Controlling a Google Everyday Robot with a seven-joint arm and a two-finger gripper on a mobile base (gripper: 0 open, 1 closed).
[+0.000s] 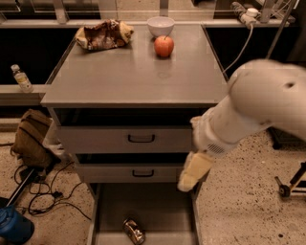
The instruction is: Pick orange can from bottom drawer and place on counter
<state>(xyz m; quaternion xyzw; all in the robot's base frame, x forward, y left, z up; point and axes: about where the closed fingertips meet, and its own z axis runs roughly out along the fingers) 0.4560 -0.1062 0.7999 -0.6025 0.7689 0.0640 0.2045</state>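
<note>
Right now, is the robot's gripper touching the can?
Apart. The camera view shows the gripper beside the middle drawer, with bare floor of the bottom drawer between it and the can.

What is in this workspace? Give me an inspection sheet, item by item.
Surface: counter, grey and flat, with three things at its far end.
Job's things: orange can lies in the open bottom drawer, near its front; not yet picked.
Clutter: apple, white bowl and crumpled bag on the counter.
Grippers: gripper hangs before the right end of the middle drawer, above the bottom drawer and apart from the can.
Cables: white cable drops from a power strip at back right; black cables on the floor at left.
Surroundings: top drawer pushed in; plastic bottle on the left ledge; brown bag and blue object on the floor.
</note>
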